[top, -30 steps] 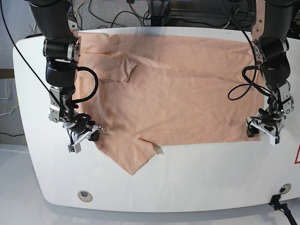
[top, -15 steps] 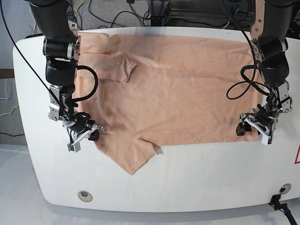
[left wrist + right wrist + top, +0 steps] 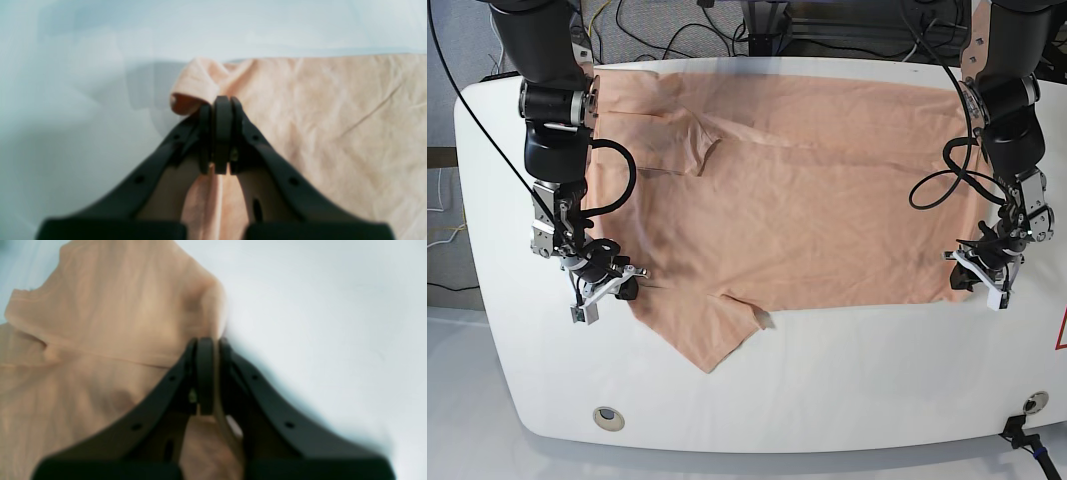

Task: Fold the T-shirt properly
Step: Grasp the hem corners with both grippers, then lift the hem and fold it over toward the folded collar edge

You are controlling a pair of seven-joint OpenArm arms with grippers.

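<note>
The peach-pink T-shirt (image 3: 807, 200) lies spread flat across the white table (image 3: 877, 380), one sleeve (image 3: 712, 340) pointing at the front edge. At the base view's right, my left gripper (image 3: 975, 279) is shut on the shirt's near corner. The left wrist view shows that corner (image 3: 191, 88) curled over the closed left gripper (image 3: 220, 100). At the base view's left, my right gripper (image 3: 617, 283) is shut on the shirt's edge beside the sleeve. In the right wrist view, cloth (image 3: 100, 323) is pinched in the closed right gripper (image 3: 208, 340). No print is visible.
Cables and equipment (image 3: 757, 25) sit behind the table's far edge. A round hole (image 3: 607, 417) is set into the table's front left, a connector (image 3: 1027, 403) at the front right. Bare white table surface (image 3: 66, 100) lies beside the shirt corner.
The left gripper shifted inward with the shirt corner half a second ago and has now moved slightly back outward. The right gripper has stayed almost still.
</note>
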